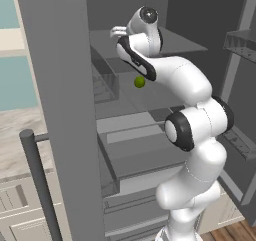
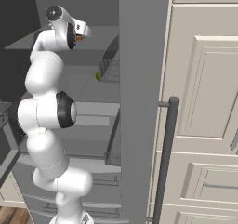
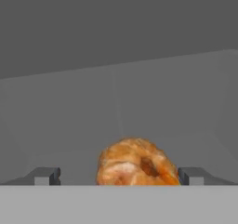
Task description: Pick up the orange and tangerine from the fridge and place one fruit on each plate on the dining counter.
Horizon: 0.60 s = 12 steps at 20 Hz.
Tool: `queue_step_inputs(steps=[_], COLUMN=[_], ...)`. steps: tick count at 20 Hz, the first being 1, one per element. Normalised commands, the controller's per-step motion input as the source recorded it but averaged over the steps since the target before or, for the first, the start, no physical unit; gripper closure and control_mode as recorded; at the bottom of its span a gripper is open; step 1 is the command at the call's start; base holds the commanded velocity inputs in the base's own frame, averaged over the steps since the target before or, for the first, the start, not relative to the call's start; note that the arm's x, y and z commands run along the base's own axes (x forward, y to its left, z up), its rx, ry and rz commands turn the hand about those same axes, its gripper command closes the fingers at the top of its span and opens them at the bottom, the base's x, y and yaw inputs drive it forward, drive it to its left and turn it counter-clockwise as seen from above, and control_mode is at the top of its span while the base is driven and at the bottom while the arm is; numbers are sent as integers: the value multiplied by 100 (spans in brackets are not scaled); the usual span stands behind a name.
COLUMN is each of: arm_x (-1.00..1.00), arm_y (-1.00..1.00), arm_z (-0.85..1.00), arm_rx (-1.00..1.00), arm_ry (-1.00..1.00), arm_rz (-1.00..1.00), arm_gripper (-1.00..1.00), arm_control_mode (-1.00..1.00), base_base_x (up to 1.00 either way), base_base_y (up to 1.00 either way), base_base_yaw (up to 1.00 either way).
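The grey fridge (image 1: 50,85) stands open, and my arm reaches onto an upper shelf (image 1: 180,42). In the hand view, a bumpy orange-coloured fruit (image 3: 137,162) lies on the grey shelf between my two fingertips (image 3: 46,175); whether it is the orange or the tangerine I cannot tell. My gripper (image 3: 119,174) is open, with a gap on the left of the fruit and the right tip close to it. A sliver of the fruit (image 2: 80,38) peeks out by the gripper (image 2: 84,34) in the right base view. The plates and dining counter are out of view.
A small green round fruit (image 1: 139,82) sits on the shelf below the hand, beside a wire bin (image 2: 110,60). The open fridge doors (image 2: 139,79) flank the arm, each with a long bar handle (image 2: 165,158). Cream cabinets (image 2: 204,102) stand to the right.
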Motion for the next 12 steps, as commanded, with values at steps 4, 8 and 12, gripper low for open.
queue_step_inputs(steps=[4, 8, 12], arm_x=[29, 8, 0], arm_y=[0, 0, 0], arm_z=[-9, -7, -22], arm_rx=[0, 0, 0], arm_ry=[2, 1, 1], arm_rz=[0, 0, 0], arm_gripper=[-100, -100, 100], arm_control_mode=[-100, -100, -100], base_base_x=[0, 0, 0], base_base_y=[0, 0, 0], base_base_yaw=[0, 0, 0])
